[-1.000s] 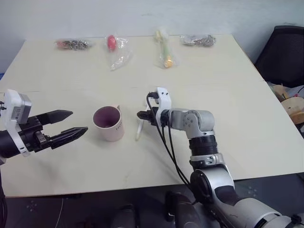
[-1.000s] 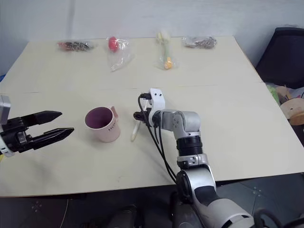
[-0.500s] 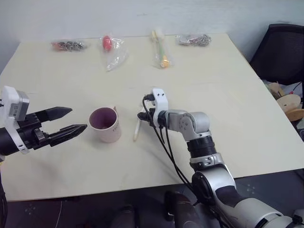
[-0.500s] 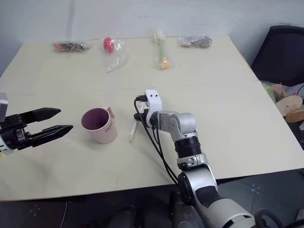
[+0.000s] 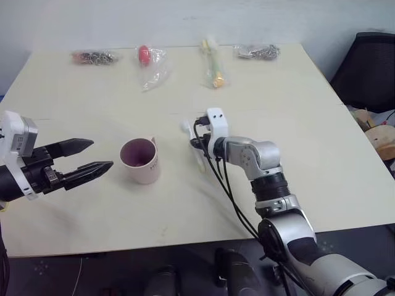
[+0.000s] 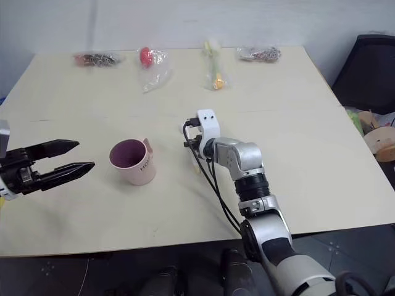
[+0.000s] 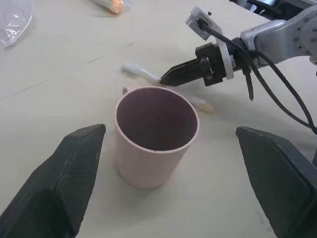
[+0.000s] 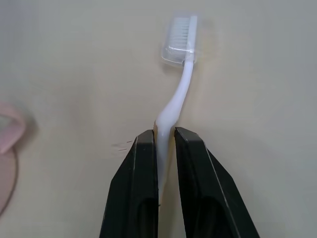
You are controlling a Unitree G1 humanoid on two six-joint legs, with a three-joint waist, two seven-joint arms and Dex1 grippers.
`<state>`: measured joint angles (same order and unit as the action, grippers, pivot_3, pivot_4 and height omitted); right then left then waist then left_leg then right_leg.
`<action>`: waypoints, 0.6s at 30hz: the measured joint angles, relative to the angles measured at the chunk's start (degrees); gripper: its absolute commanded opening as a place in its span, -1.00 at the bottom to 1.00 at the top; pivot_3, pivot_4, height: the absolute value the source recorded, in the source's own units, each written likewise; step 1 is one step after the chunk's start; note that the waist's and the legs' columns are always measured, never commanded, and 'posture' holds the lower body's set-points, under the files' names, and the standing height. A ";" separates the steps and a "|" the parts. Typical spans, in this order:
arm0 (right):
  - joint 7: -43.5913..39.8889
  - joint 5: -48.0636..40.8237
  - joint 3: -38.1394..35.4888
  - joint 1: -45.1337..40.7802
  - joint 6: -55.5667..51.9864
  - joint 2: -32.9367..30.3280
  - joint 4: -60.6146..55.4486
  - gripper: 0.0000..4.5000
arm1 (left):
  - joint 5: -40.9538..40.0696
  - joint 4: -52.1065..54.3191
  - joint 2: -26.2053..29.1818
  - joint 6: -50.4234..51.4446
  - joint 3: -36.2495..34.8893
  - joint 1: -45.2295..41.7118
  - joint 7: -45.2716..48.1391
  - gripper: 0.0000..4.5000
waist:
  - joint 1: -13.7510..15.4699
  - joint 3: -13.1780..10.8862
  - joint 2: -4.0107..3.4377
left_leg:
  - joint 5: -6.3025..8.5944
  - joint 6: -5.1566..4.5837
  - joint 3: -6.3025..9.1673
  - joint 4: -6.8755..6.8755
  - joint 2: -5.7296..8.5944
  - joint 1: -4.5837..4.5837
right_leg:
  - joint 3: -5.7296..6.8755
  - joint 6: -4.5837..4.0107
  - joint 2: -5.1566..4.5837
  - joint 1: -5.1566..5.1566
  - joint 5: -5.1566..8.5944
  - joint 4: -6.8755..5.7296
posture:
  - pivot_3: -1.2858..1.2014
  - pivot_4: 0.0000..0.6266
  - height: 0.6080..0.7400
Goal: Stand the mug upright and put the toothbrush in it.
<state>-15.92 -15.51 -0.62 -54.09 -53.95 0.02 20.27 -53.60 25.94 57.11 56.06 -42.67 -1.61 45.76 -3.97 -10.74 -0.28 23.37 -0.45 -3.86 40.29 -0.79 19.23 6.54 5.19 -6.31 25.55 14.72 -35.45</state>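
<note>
The pale pink mug stands upright on the table, its dark purple inside facing up and its handle on the side toward my right arm. My left gripper hovers open just left of the mug, and in the left wrist view the mug sits between its two fingers without touching them. My right gripper is shut on the white toothbrush at mid-handle. The toothbrush lies just right of the mug, its capped bristle head pointing toward the far side of the table.
Along the table's far edge lie several clear bags: metal pieces, a red item, a yellow-green stick and more metal pieces. A black chair stands off the table's right side.
My right gripper closed on the toothbrush, which still lies on the table, its head pointing away. The left gripper and the mug stayed put.
</note>
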 measured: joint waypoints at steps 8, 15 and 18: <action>-4.95 -8.64 -4.15 -4.33 9.24 8.23 -8.26 -0.88 | -0.02 -0.78 -0.35 -0.38 -0.23 1.16 -0.10 1.00 | -1.07 -0.03 -0.05 | -0.04 0.09 -0.02 -0.22 -0.09 -0.03 | 0.05 -0.04 0.12 0.11 0.03 0.01 | 0.03 -0.52 1.00; -5.96 -9.15 0.94 -5.58 18.77 11.45 -4.82 -0.88 | -0.44 0.16 -0.67 -0.01 -3.94 4.28 -0.97 1.00 | -0.77 -0.02 -0.04 | -0.04 0.08 0.07 -0.20 0.01 -0.01 | 0.04 -0.05 0.01 0.07 0.03 0.00 | 0.03 -0.52 1.00; -6.96 -7.30 5.74 -5.21 23.87 11.49 -2.57 -0.88 | -1.03 0.97 -0.67 0.48 -4.98 5.53 -1.26 1.00 | -0.96 -0.02 -0.04 | -0.04 0.09 0.07 -0.21 -0.01 -0.02 | 0.06 -0.05 0.04 0.08 0.03 0.00 | 0.03 -0.52 1.00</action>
<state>-22.88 -22.82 5.11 -59.31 -30.08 11.51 17.70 -54.63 26.91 56.44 56.54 -47.66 3.92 44.50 -4.93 -10.76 -0.32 23.33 -0.37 -3.79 40.08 -0.80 19.21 6.60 5.13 -6.27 25.62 14.75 -35.45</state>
